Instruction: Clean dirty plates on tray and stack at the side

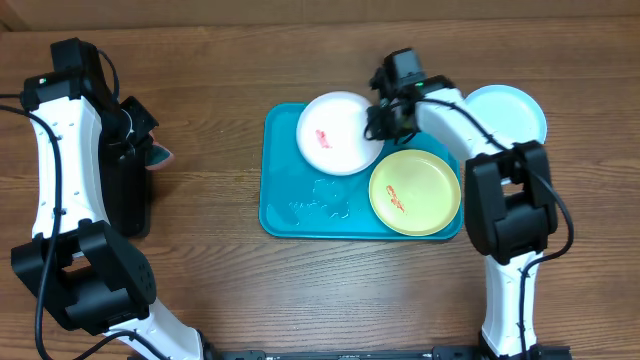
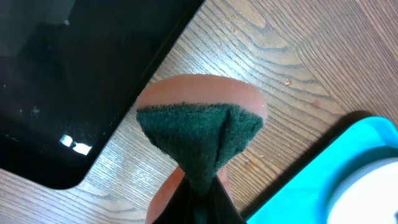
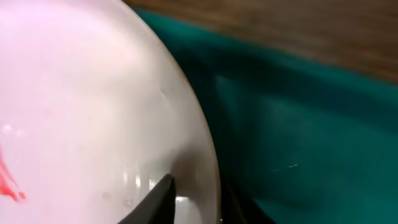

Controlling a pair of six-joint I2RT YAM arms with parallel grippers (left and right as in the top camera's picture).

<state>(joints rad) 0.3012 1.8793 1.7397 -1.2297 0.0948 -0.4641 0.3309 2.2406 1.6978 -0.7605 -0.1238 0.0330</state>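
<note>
The white plate point(image 1: 335, 133) with a red smear lies at the back of the turquoise tray point(image 1: 300, 218). The yellow-green plate point(image 1: 415, 190), also smeared red, lies at the tray's front right. The pale aqua plate point(image 1: 508, 110) sits on the table right of the tray. My right gripper point(image 1: 380, 120) is partly open at the white plate's right rim; in the right wrist view one finger lies on the plate point(image 3: 93, 93) and the other under its edge point(image 3: 196, 199), above the tray point(image 3: 298, 137). My left gripper point(image 2: 199, 193) is shut on a green-and-orange sponge point(image 2: 199, 134) left of the tray.
A black tray point(image 1: 128, 200) lies at the left under my left arm, and it shows in the left wrist view point(image 2: 62, 81). Water drops point(image 1: 320, 200) sit on the turquoise tray's front left. The tray's corner point(image 2: 311, 180) and the white plate point(image 2: 373, 193) show beside the sponge.
</note>
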